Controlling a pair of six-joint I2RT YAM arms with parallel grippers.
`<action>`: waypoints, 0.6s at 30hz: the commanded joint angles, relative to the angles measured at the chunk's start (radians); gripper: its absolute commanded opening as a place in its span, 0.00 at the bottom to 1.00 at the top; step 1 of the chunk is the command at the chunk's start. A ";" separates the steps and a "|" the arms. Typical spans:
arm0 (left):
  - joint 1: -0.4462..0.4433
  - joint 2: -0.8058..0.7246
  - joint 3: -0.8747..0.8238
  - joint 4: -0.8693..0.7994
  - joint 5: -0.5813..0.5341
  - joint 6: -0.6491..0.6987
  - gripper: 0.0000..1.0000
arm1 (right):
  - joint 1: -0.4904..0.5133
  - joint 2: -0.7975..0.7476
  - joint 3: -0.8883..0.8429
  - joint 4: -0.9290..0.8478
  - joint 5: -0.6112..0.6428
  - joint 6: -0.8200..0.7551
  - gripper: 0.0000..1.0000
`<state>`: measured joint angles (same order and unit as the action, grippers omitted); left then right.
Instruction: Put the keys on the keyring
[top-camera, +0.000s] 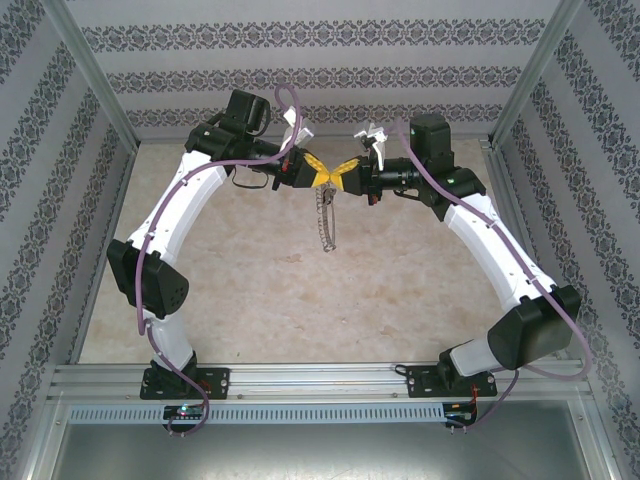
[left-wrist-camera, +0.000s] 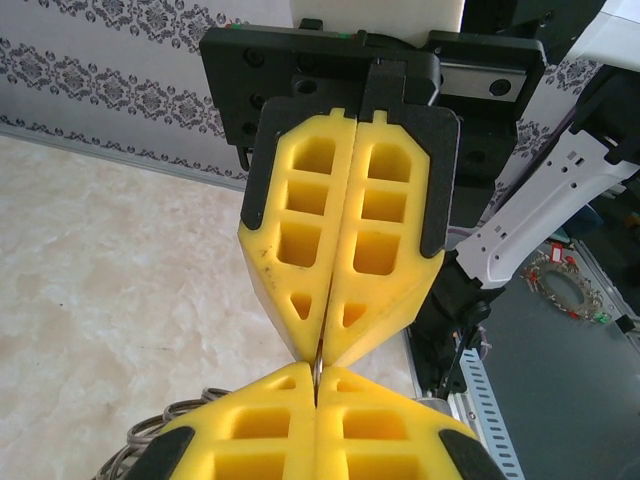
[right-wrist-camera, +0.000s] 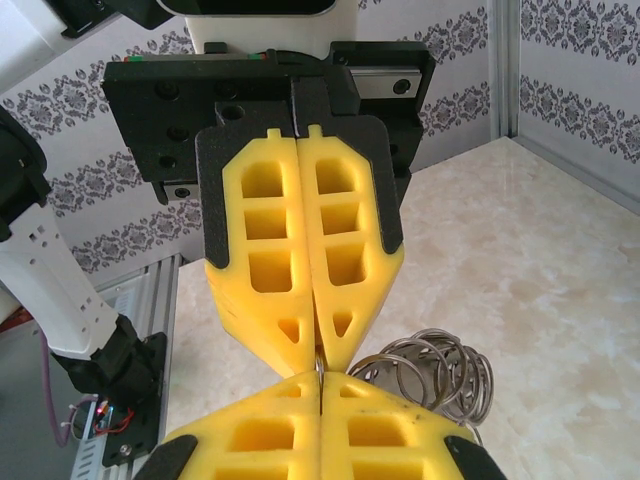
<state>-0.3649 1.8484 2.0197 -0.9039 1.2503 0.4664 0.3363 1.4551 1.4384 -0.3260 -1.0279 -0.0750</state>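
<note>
In the upper centre of the top view the left gripper (top-camera: 320, 176) and right gripper (top-camera: 344, 172) meet tip to tip; both jaws are pressed closed on the thin wire of the keyring (top-camera: 325, 222); it dangles just below them.

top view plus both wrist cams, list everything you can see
keyring: one, silvery, fringed with small rings, hanging from where the grippers meet
table: one, beige marble look, below the keyring
walls: three, grey-patterned white, around the table
rail: one, silver, near edge
left gripper: one, yellow fingers, shut on the keyring
right gripper: one, yellow fingers, shut on the keyring, tip to tip with the left
</note>
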 joint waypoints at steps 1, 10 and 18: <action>-0.016 -0.016 -0.016 0.047 0.018 -0.005 0.00 | 0.011 -0.036 -0.004 0.061 -0.028 0.009 0.00; -0.017 -0.025 -0.030 0.059 0.019 -0.003 0.00 | 0.008 -0.043 -0.007 0.070 -0.018 0.013 0.00; -0.016 -0.017 -0.036 0.098 -0.029 -0.051 0.14 | 0.010 -0.050 -0.010 0.075 -0.027 0.019 0.00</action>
<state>-0.3656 1.8446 1.9995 -0.8635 1.2495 0.4442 0.3363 1.4487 1.4311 -0.3145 -1.0103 -0.0708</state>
